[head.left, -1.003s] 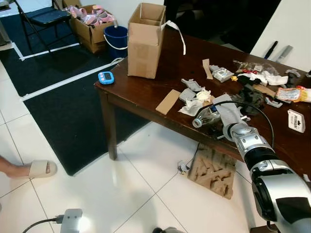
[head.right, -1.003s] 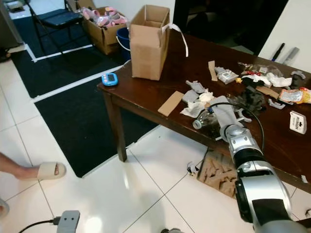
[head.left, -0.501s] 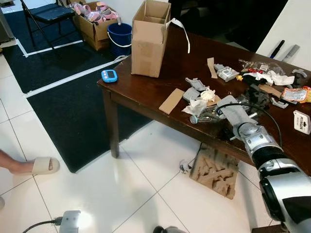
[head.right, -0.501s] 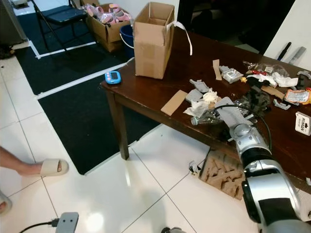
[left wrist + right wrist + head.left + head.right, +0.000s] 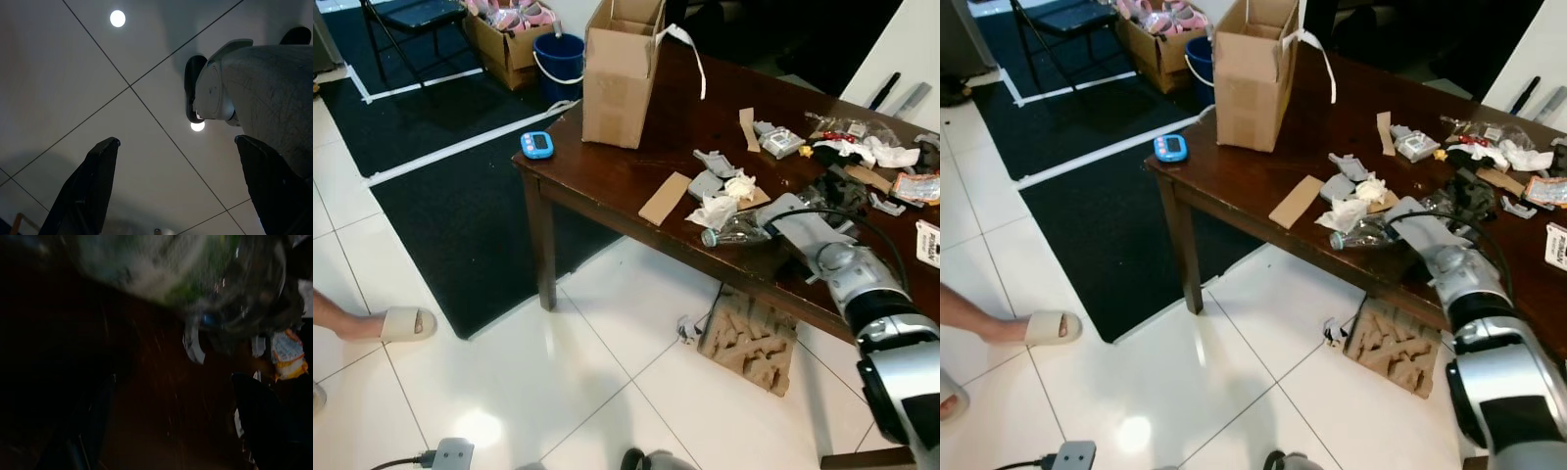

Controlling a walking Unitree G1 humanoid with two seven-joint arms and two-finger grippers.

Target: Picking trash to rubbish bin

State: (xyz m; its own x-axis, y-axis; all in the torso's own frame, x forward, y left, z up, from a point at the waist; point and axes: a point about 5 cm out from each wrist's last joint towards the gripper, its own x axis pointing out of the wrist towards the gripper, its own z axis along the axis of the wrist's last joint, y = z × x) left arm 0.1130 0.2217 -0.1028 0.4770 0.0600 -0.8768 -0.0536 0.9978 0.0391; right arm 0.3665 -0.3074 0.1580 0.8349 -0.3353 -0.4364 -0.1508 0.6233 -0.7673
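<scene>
A clear plastic bottle (image 5: 729,233) lies on its side near the front edge of the dark wooden table (image 5: 607,176). My right gripper (image 5: 173,377) is right at the bottle's base, open, with the blurred bottle (image 5: 186,274) close beyond its fingertips. Crumpled white paper (image 5: 713,209) and grey scraps (image 5: 710,164) lie just behind the bottle. My left gripper (image 5: 176,141) hangs open over the white floor tiles, holding nothing. A blue bucket (image 5: 558,64) stands on the floor past the table's far left corner.
A tall cardboard box (image 5: 622,73) and a blue timer (image 5: 535,144) stand on the table's left end; a flat cardboard strip (image 5: 663,199) lies near the front edge. More litter covers the right end. A person's sandalled foot (image 5: 386,323) is at the left. A brown pulp tray (image 5: 749,338) leans under the table.
The camera has shifted, so the table sits a little higher and further right in the picture. My right gripper stays at the bottle, which now lies flatter. The sandalled foot has barely moved.
</scene>
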